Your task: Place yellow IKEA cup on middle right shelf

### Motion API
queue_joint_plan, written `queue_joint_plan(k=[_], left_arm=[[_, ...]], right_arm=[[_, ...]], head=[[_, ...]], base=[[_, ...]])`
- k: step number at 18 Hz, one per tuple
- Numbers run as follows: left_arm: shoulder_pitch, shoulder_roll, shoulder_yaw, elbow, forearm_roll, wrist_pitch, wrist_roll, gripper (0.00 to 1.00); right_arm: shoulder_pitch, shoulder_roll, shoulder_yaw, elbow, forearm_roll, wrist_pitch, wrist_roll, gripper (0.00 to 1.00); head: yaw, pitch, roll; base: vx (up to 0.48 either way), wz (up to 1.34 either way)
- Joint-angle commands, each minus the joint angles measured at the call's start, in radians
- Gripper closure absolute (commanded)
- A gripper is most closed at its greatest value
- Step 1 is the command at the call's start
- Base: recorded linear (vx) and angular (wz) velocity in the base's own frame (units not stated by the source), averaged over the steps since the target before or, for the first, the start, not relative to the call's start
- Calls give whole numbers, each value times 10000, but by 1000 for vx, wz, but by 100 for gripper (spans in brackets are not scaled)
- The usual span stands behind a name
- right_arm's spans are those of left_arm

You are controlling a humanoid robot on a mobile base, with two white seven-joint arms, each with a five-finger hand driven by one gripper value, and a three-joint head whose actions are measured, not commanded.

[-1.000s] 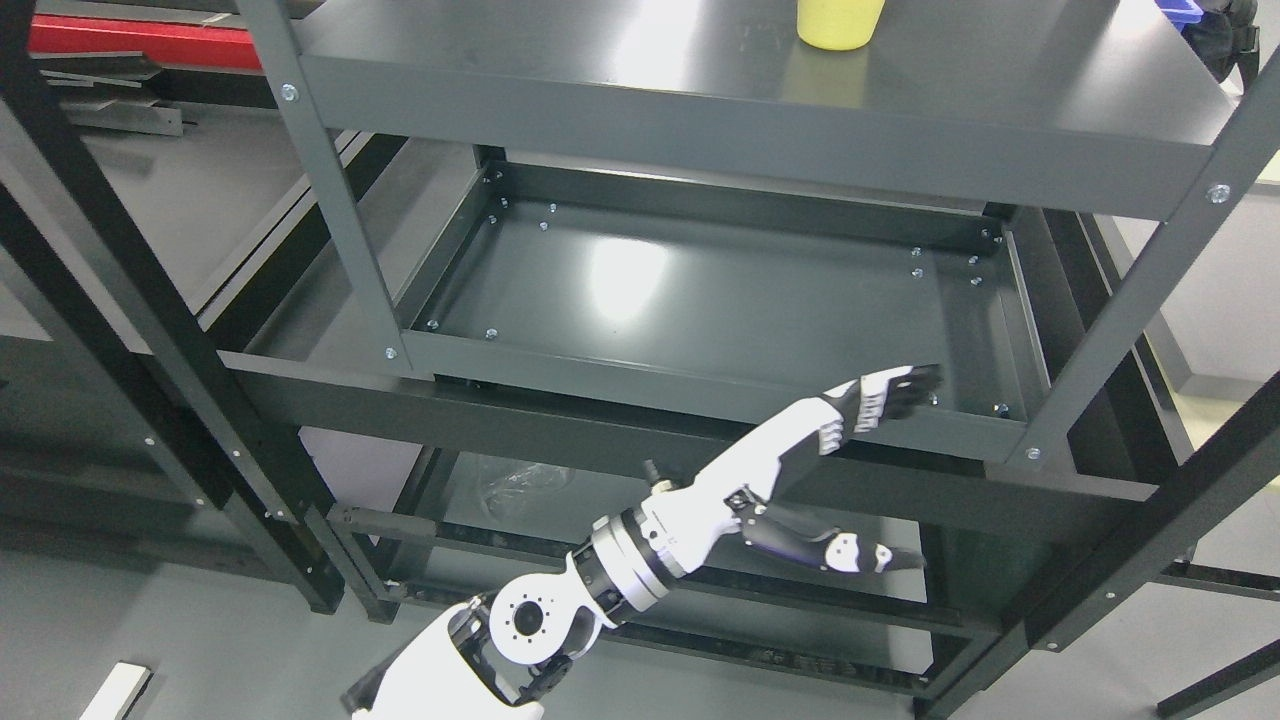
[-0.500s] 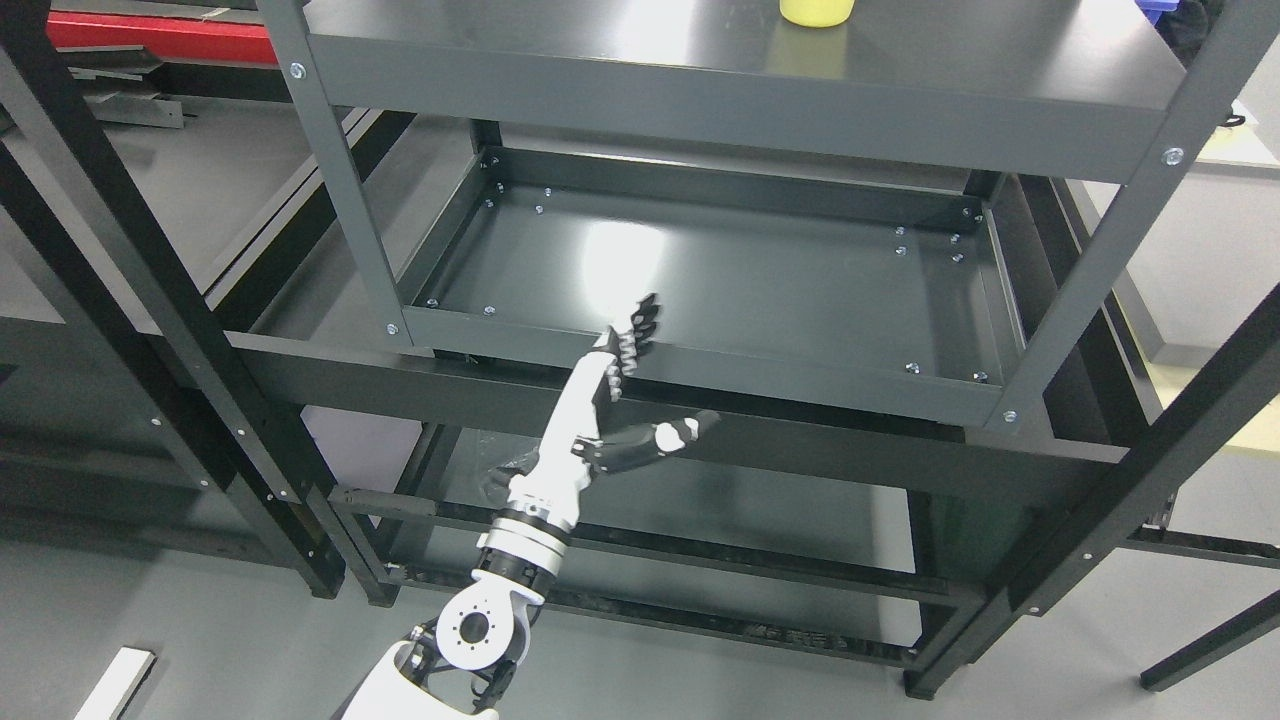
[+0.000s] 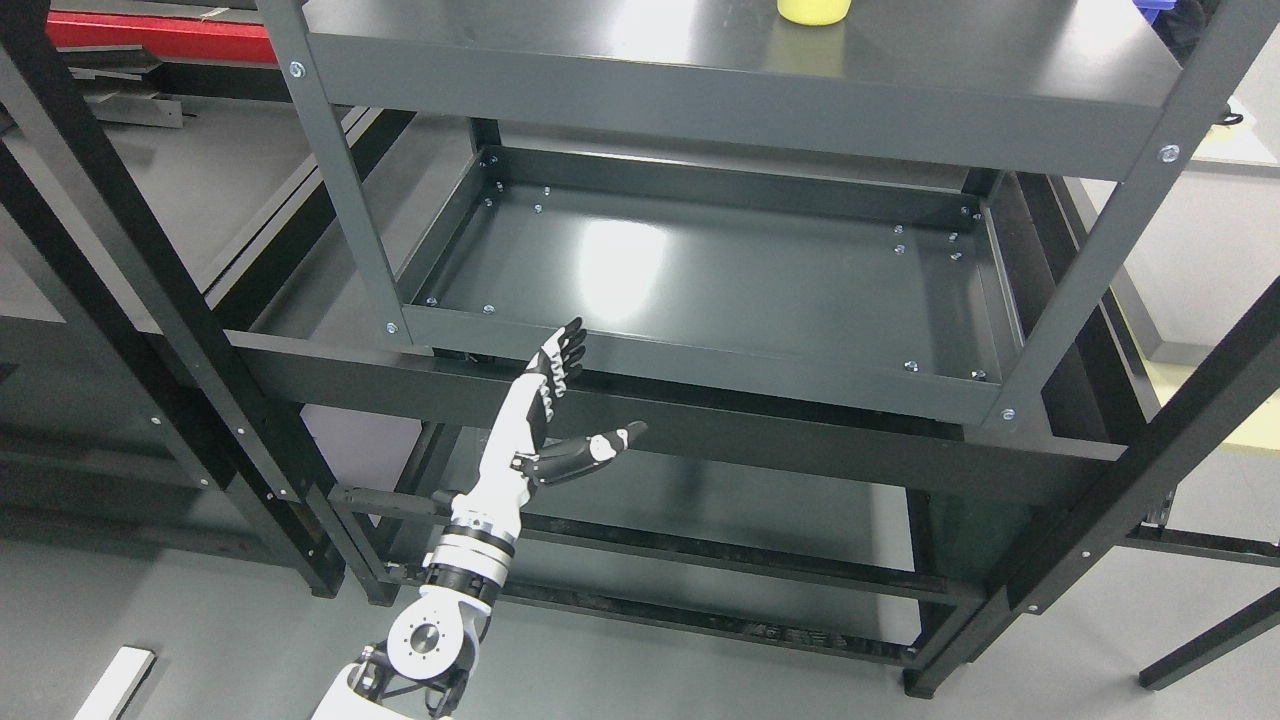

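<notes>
The yellow cup [image 3: 813, 10] stands on the upper dark grey shelf [image 3: 900, 60], cut off by the top edge of the picture. My left hand [image 3: 590, 395] is far below it, in front of the front rim of the tray-like shelf [image 3: 700, 360] one level down. Its fingers [image 3: 562, 355] are stretched out and the thumb is spread to the right, so the hand is open and holds nothing. The arm rises from the bottom edge left of the middle. My right arm does not show.
Grey uprights [image 3: 330, 170] [image 3: 1100, 250] frame the shelf unit. Black rack beams [image 3: 120, 250] cross at the left and lower right. A lower shelf [image 3: 700, 520] lies beneath. A red bar [image 3: 140, 35] and a blue item [image 3: 1165, 5] sit at the top corners.
My left hand has swung from the shelf's right front corner leftwards and down to the left of the middle, staying open. The camera tilted, so the cup slid up in the picture.
</notes>
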Motion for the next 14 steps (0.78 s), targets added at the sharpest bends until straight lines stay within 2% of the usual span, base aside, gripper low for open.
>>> queue_joint_plan(k=[1, 4, 8, 14], left_arm=[[656, 145, 1701, -60, 41, -554, -55, 2], [1195, 145, 1824, -229, 133, -848, -40, 2], [1318, -131, 1840, -245, 195, -833, -55, 2], [1334, -55, 1978, -245, 195, -833, -55, 2]], right_arm=[[139, -175, 169, 1, -245, -7, -20, 1], [139, -175, 169, 1, -245, -7, -20, 1], [139, -175, 169, 1, -245, -7, -20, 1], [139, -175, 169, 1, -245, -7, -20, 1]], head=[[0, 0, 0], [0, 0, 0], [0, 0, 0], [0, 0, 0]], base=[[0, 0], [0, 0], [0, 0], [13, 1]])
